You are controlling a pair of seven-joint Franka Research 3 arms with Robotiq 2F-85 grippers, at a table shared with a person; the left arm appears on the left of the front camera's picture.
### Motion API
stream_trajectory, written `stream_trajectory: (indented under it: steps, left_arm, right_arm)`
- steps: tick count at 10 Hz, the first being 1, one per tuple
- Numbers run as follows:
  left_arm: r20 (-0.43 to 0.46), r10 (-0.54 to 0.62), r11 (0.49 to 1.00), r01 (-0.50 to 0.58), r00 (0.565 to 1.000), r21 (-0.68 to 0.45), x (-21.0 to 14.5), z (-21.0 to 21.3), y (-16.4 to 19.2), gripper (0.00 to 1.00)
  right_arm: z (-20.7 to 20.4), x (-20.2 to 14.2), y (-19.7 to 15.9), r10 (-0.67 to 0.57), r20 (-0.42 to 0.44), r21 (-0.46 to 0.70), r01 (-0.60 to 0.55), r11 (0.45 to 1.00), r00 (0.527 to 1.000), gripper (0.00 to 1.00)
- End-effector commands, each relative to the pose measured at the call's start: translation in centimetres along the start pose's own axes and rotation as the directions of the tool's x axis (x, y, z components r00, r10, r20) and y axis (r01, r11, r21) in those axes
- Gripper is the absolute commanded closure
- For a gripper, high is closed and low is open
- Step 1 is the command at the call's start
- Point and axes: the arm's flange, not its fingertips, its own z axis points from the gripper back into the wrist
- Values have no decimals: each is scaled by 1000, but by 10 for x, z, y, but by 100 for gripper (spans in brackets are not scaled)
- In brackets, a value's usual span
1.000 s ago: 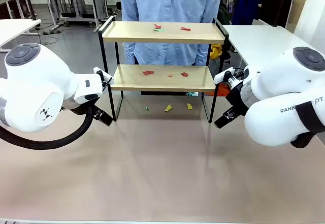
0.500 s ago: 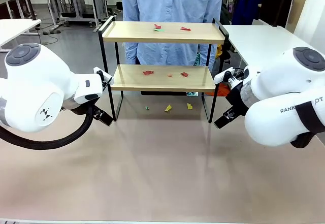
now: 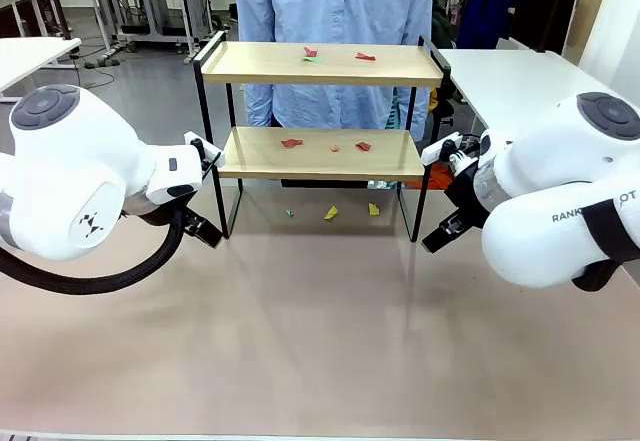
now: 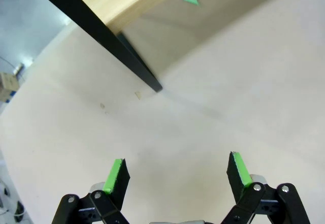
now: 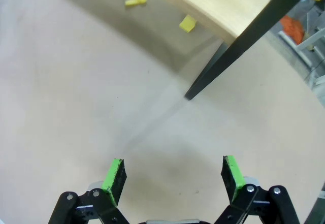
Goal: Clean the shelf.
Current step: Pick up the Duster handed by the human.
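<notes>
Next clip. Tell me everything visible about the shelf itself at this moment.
The shelf is a small two-tier rack: two light wooden boards in a thin black metal frame with raised end rails. It stands upright on its feet at the far side of the beige table. A few red and green scraps lie on the top board and reddish scraps on the lower one, so neither board is clean yet.

Person in light blue shirt [image 3: 335, 1] stands at far side of tan table [image 3: 320, 341]. On the tabletop: larger yellow scrap [image 3: 331, 213], smaller yellow scrap [image 3: 373, 209], tiny green scrap [image 3: 290, 213], near one another. White side table [image 3: 510, 76] on right, another white table [image 3: 25, 56] on left.
</notes>
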Motion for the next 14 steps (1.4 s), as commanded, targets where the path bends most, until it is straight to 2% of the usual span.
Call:
stream_trajectory:
  steps: [1,3,4,5,6,7,9,10,11,14]
  left_arm:
    - [28,-7,996,10,1000,-91,23,45,26,0]
    - [26,-62,977,66,998,-204,46,87,64,0]
    - [35,-118,951,123,992,-284,54,101,84,0]
    - [70,-225,893,235,972,-385,60,108,109,0]
    - [201,-307,823,366,930,-435,63,105,137,0]
    - [304,-343,762,453,889,-463,58,98,168,0]
    - [417,-374,701,547,828,-458,40,81,203,0]
    - [448,-371,732,553,813,-398,30,71,208,0]
    - [357,-355,766,488,864,-419,34,105,187,0]
    - [357,-355,766,488,864,-419,34,105,187,0]
  right_arm:
    - [34,30,-34,-36,67,28,35,999,997,0]
    - [71,53,-77,-57,123,81,48,996,991,0]
    - [81,58,-99,-39,148,112,22,993,988,0]
    - [85,61,-124,17,186,154,-46,987,982,0]
    - [85,60,-149,72,266,211,-131,969,961,0]
    - [82,54,-175,169,340,298,-276,914,925,0]
    - [65,34,-214,226,444,341,-396,852,867,0]
    - [54,24,-218,229,467,346,-415,842,854,0]
    - [92,37,-179,192,370,279,-305,911,909,0]
    - [92,37,-179,192,370,279,-305,911,909,0]
